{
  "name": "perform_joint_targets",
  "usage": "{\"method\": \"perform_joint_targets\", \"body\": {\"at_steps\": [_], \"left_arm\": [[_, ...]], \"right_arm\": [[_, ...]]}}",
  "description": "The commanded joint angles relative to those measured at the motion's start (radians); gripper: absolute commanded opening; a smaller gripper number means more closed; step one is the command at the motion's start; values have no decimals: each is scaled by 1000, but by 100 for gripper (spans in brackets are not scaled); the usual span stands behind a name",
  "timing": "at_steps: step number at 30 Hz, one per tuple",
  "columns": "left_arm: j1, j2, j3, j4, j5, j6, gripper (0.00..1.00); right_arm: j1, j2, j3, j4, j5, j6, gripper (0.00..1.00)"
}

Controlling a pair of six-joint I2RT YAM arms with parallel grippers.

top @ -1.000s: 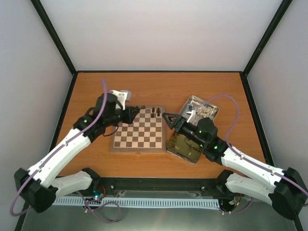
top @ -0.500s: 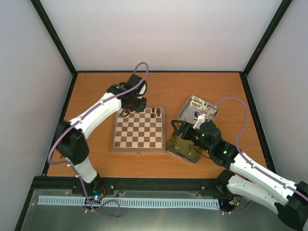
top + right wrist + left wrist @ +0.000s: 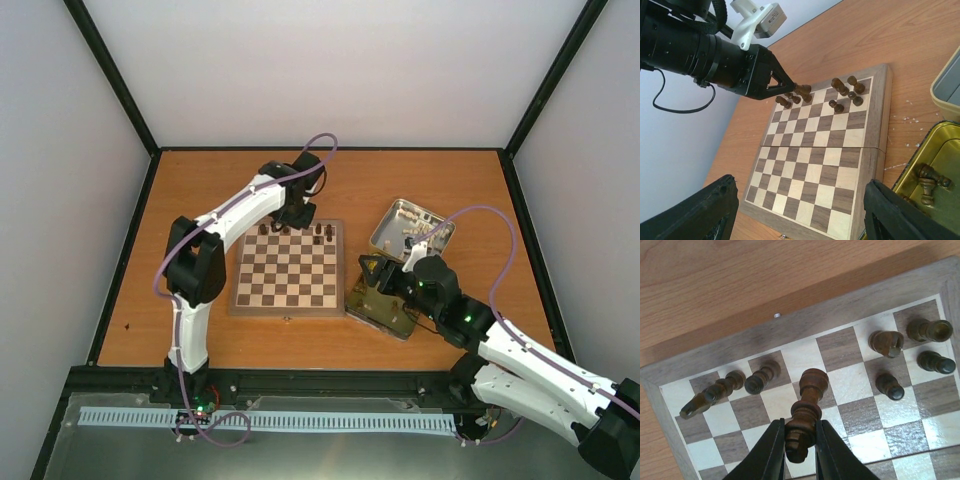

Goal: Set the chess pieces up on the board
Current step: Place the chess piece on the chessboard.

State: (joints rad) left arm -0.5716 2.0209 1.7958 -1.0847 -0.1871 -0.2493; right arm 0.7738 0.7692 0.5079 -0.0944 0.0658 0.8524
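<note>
Left gripper (image 3: 800, 442) clamped on dark piece (image 3: 809, 402), one end showing between its jaws, over board (image 3: 840, 315). Right gripper (image 3: 368, 272) spread wide, empty; tips visible in wrist view.

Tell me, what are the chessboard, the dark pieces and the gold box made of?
Chessboard: apparently wood, with grain visible in squares and border and a light sheen. Dark pieces: probably turned wood, stained brown, with glossy highlights. Gold box: likely metal, since its mirror-like gold inside reflects.
</note>
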Motion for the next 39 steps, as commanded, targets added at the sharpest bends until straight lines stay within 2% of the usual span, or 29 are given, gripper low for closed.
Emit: {"method": "perform_joint_targets", "body": {"at_steps": [1,10,25,39], "left_arm": [[-5,53,82,-59,-33,36,3],[-5,120,142,-109,-93,39,9],[-5,174,156,-97,-61,56,9],[-5,189,187,-101,-55,54,19]], "right_arm": [[-3,-10,-21,1,24,-17,69],[-4,-6,-32,7,23,-18,69],[-4,3,-42,18,12,-11,69],[-4,8,-48,27,2,-9,69]]}}
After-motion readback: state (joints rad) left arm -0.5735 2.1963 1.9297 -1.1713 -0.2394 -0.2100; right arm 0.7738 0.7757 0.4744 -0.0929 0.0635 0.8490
